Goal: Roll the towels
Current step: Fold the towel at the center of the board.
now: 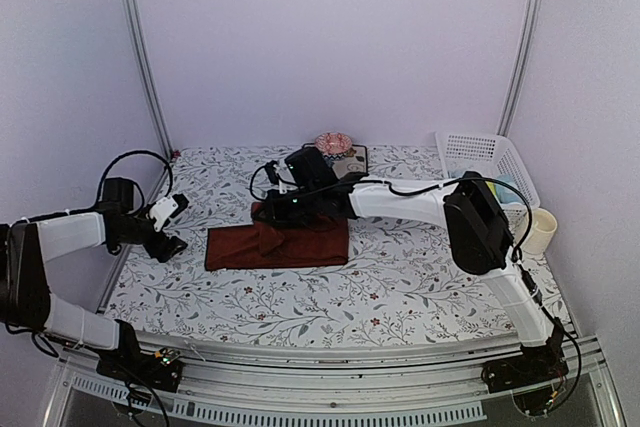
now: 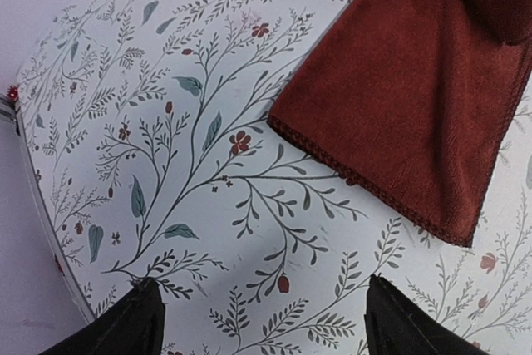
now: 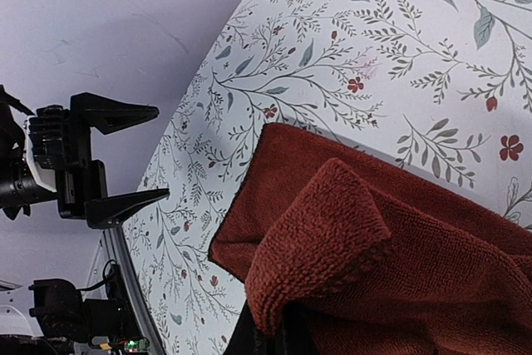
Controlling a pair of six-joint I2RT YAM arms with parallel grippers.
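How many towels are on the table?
1: the dark red towel lies mid-table, a fold pinched in the right pincer. Others may be hidden, for example in the white basket.

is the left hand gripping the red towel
No, the left hand is open above the floral covering, beside the dark red towel and not touching it.

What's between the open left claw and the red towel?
Only bare floral table covering separates the left gripper from the red towel, clearest in the left wrist view.
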